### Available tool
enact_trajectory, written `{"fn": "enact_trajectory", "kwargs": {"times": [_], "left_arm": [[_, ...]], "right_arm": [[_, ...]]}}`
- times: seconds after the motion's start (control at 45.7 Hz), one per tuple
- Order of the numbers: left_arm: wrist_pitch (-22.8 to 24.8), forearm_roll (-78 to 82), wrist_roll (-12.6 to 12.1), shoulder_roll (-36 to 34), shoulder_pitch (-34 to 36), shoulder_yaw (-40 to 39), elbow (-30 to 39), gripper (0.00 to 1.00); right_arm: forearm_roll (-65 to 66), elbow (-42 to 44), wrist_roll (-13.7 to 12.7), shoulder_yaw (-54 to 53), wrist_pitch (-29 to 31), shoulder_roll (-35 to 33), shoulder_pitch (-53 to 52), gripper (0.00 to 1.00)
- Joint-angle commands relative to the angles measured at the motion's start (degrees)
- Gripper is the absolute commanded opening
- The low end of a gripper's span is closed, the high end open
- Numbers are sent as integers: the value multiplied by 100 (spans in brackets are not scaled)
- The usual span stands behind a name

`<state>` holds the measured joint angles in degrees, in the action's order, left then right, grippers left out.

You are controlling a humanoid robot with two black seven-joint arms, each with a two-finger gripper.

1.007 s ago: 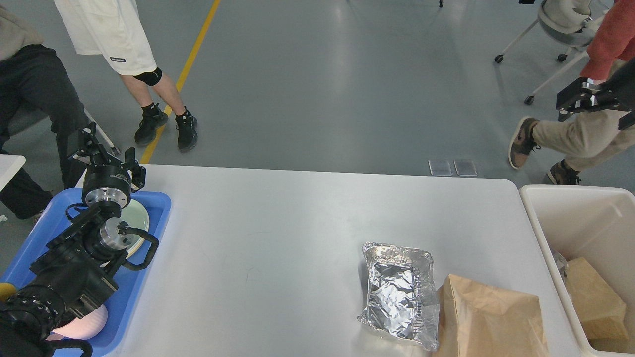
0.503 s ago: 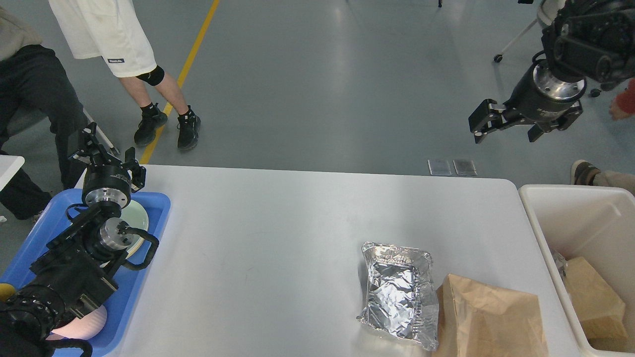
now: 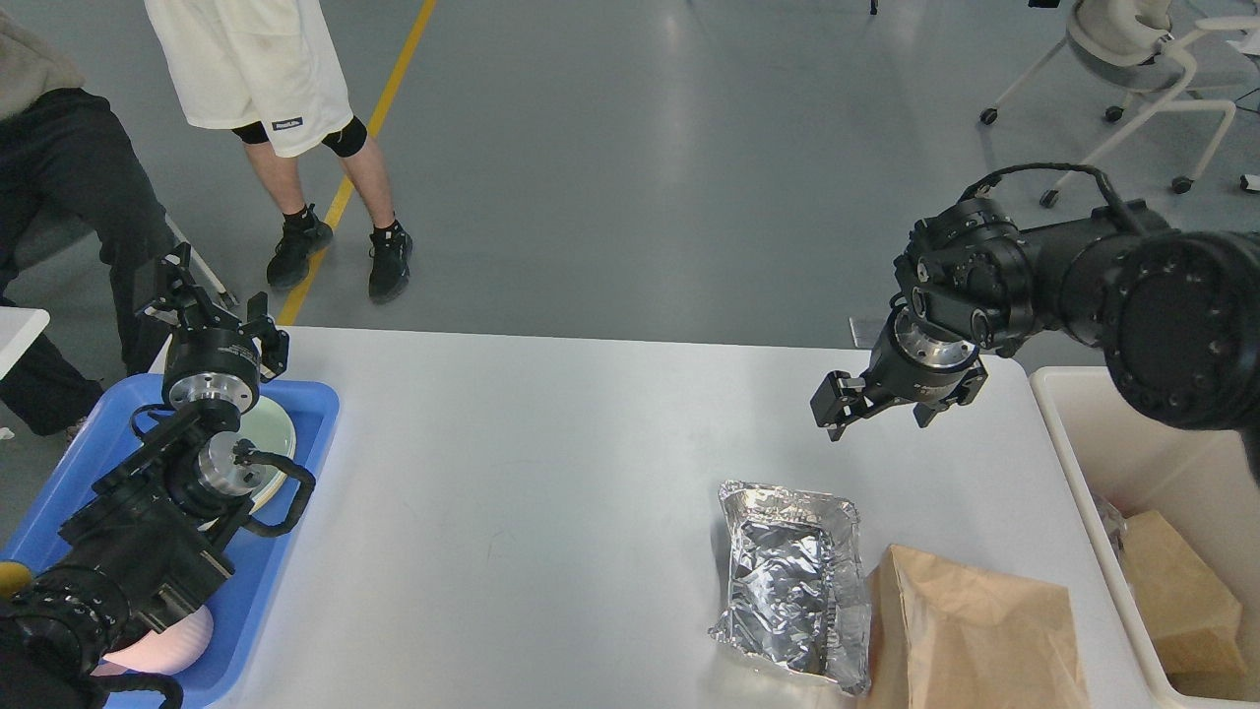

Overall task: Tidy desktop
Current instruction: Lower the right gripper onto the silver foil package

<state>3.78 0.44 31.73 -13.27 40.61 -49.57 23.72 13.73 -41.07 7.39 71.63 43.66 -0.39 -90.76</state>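
**Right pincer drops in over the far right of the tabletop**

The right pincer (image 3: 891,402) has swung down and leftward in the last second; a moment ago it hung high over the floor at the far right, and now it hovers above the far right part of the tabletop (image 3: 551,463), fingers spread wide and holding nothing; it sits beyond the crumpled foil tray (image 3: 792,581), apart from it. The left pincer (image 3: 212,313) has not moved; it stays raised over the far end of the blue tray (image 3: 295,414) at the left edge, fingers parted, nothing between them; a pale plate (image 3: 276,433) lies in that tray below the arm.

The tabletop itself fills the middle of the view, mostly bare; the foil tray and a brown paper bag (image 3: 970,630) touching its right side remain at the near right; the cream bin (image 3: 1093,463) stands off the right edge with another brown bag (image 3: 1176,591) inside.

My reading: the right arm is lining up for the foil tray or the bag, likely bound for the bin; neither has been gripped yet, so the clearing is unfinished.
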Motion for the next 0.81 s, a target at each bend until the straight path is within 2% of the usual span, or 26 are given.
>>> {"fn": "enact_trajectory", "kwargs": {"times": [0.0,0.263,0.503,0.788], "left_arm": [[0,0,0,0,0,0,-8,96],[0,0,0,0,0,0,1,96],[0,0,0,0,0,0,1,96],[0,0,0,0,0,0,1,96]], "right_arm": [[-98,3,-1,-44,-261,127,304,100],[-177,29,-1,-61,-665,233,621,100],[-643,451,-1,-61,-762,224,920,100],[-740,477,-1,-18,-920,127,1192,100]]}}
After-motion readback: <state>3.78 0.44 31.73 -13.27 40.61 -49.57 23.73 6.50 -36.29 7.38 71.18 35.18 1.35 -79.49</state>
